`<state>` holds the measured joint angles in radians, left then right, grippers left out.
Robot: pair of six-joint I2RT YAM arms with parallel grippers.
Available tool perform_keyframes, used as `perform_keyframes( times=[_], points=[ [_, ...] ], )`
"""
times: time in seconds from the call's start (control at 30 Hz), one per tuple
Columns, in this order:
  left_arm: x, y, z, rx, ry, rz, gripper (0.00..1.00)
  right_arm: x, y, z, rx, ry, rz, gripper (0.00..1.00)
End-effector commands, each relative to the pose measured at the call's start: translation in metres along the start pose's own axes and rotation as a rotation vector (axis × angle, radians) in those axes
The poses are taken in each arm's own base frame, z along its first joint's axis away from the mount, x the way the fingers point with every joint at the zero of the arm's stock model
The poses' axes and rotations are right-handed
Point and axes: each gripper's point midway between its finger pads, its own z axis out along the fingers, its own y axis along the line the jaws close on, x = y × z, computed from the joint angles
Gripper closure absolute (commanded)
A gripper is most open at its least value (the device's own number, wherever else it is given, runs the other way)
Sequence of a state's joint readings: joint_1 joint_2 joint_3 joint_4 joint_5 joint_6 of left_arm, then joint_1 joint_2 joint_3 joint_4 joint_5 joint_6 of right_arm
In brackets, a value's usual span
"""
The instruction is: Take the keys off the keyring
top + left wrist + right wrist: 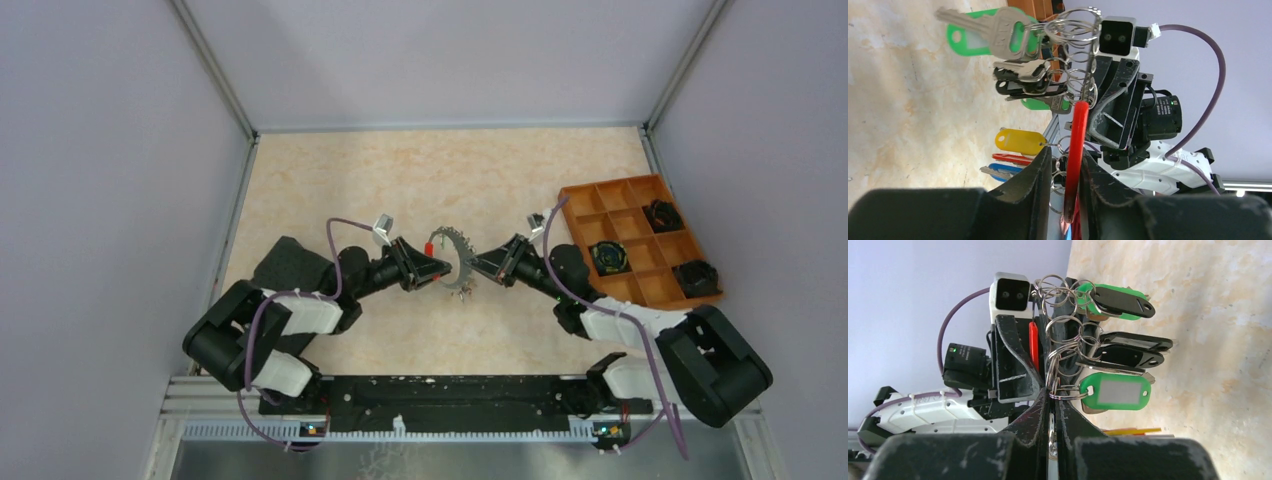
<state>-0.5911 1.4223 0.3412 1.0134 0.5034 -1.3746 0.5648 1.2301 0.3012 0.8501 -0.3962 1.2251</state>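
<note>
Jaws: R gripper (1053, 399) clamped on keyring (1090, 65) at 3 o'clock; L gripper (1065, 156) barely apart round red sleeve (1077, 130) at 9, pinch unclear. Get L firm before sliding keys (998, 35) off.

Keyring (1076, 140): thin grey wire ring with a red sleeve on one arc, held roughly level, up off the table (400, 180). The sleeve sits between the left tool (1065, 170) fingers; the right tool (1053, 410) pinches the bare wire. Keys (1120, 357) all threaded on by small split rings and fanned toward the table, with green, black, yellow, red and blue tags.
</note>
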Motion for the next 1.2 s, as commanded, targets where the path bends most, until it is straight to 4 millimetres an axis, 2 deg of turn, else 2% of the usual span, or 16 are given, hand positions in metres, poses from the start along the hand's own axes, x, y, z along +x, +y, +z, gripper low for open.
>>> perform_keyframes(
  times=[0.0, 0.13, 0.57, 0.7, 0.77, 0.87, 1.0, 1.07, 1.17],
  points=[
    [-0.006, -0.036, 0.000, 0.171, -0.048, 0.034, 0.73, -0.008, 0.020, -0.006, -0.057, -0.044, -0.042, 1.00],
    [-0.007, -0.042, 0.000, 0.200, -0.053, 0.043, 0.73, -0.009, 0.020, -0.011, -0.046, -0.057, -0.060, 1.00],
    [-0.004, -0.054, 0.002, 0.197, -0.037, 0.111, 0.59, -0.007, 0.030, -0.013, -0.055, -0.040, -0.108, 1.00],
    [-0.004, -0.057, 0.002, 0.193, -0.037, 0.129, 0.59, -0.006, 0.033, -0.011, -0.064, -0.036, -0.105, 1.00],
    [-0.003, -0.058, 0.003, 0.193, -0.028, 0.131, 0.61, -0.005, 0.035, -0.011, -0.067, -0.036, -0.103, 1.00],
    [-0.001, -0.059, 0.003, 0.198, -0.018, 0.131, 0.72, -0.005, 0.038, -0.010, -0.076, -0.032, -0.104, 1.00],
    [0.001, -0.063, 0.001, 0.206, -0.010, 0.133, 0.97, -0.004, 0.038, -0.010, -0.069, -0.028, -0.130, 1.00],
    [0.001, -0.063, -0.001, 0.188, -0.006, 0.123, 1.00, -0.006, 0.036, -0.011, -0.051, -0.038, -0.156, 0.88],
    [0.003, -0.061, -0.003, 0.141, 0.004, 0.103, 1.00, -0.011, 0.034, -0.017, -0.017, -0.062, -0.223, 0.55]
  ],
)
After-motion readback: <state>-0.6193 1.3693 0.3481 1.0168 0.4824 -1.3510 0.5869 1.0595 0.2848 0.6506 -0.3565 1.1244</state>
